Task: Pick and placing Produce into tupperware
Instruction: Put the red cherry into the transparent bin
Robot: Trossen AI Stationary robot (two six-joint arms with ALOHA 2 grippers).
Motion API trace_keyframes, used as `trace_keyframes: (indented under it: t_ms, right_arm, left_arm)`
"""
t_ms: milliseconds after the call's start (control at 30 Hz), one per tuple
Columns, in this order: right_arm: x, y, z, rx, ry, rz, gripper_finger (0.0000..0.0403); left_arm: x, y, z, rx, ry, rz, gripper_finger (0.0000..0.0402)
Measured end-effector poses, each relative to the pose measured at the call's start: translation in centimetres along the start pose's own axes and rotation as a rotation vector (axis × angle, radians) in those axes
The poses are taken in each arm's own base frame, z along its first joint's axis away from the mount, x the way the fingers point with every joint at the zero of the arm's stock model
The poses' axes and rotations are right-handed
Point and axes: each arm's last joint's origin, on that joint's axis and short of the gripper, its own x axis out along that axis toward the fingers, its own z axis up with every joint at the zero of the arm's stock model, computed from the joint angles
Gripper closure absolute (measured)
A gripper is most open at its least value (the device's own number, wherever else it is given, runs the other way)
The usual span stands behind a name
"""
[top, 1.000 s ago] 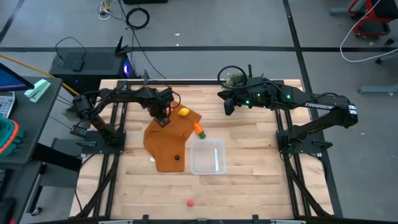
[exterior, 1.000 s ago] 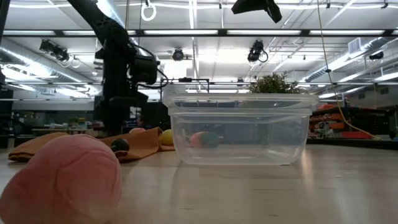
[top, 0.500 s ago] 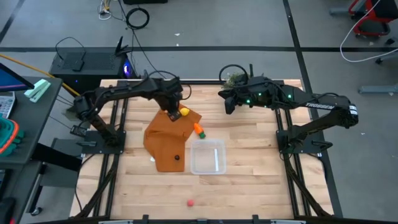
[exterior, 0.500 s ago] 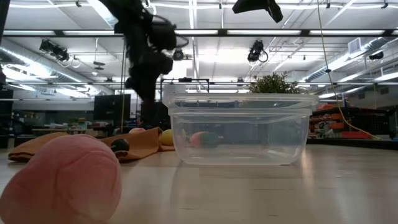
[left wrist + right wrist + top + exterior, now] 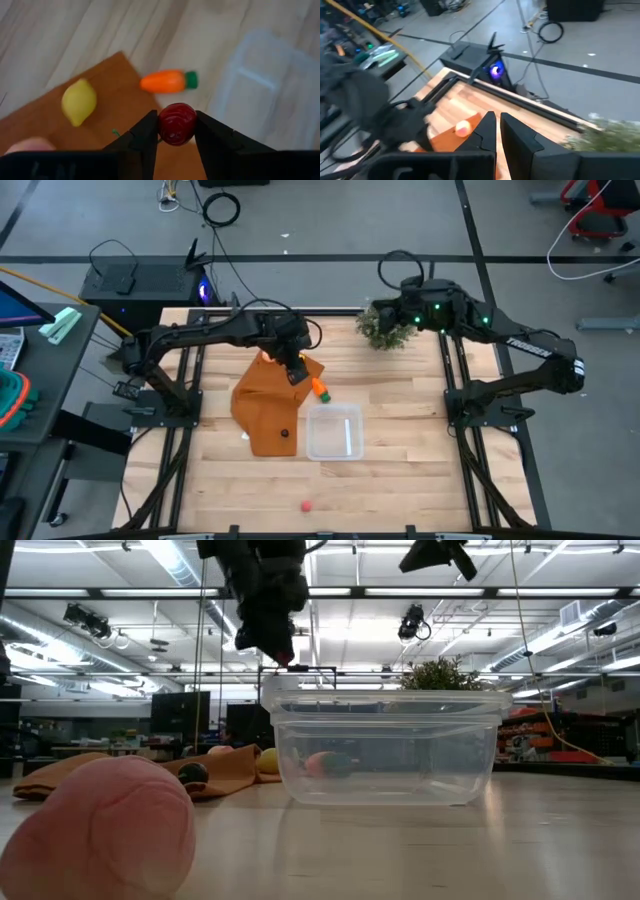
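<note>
The wooden desk (image 5: 400, 430) carries it all, and on it lies the orange-brown cloth (image 5: 262, 405) with the clear tupperware (image 5: 334, 432) just beside it, nothing visible inside. The left arm reaches over the cloth's far corner, and the left gripper (image 5: 176, 131) rides above the desk, its fingers (image 5: 145, 135) closed on the round red fruit (image 5: 176, 123). This looks like the carry step: next the arm must swing across to the tupperware and open over it. The right gripper (image 5: 497, 131) waits high by the potted plant (image 5: 385, 326), fingers nearly together, holding nothing. Below the carried fruit: the carrot (image 5: 168, 81) off the cloth's edge, the lemon (image 5: 79, 101) on the cloth, a small dark piece (image 5: 284, 433) on the cloth's near end, a red-pink piece (image 5: 306, 505) alone at the near edge
</note>
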Motion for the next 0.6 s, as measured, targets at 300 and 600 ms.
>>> trace_keyframes:
  t_ms: [300, 600]
  right_arm:
    - [-1.0, -2.4, 1.4, 0.014, -0.046, -0.086, 0.0401]
    - [-0.9, -3.3, 1.8, 0.013, -0.016, -0.046, 0.0401]
  left_arm:
    - [-0.2, -3.1, 0.6, 0.000, -0.090, -0.098, 0.0276]
    - [2.0, -5.8, 1.3, 0.003, -0.072, -0.185, 0.0269]
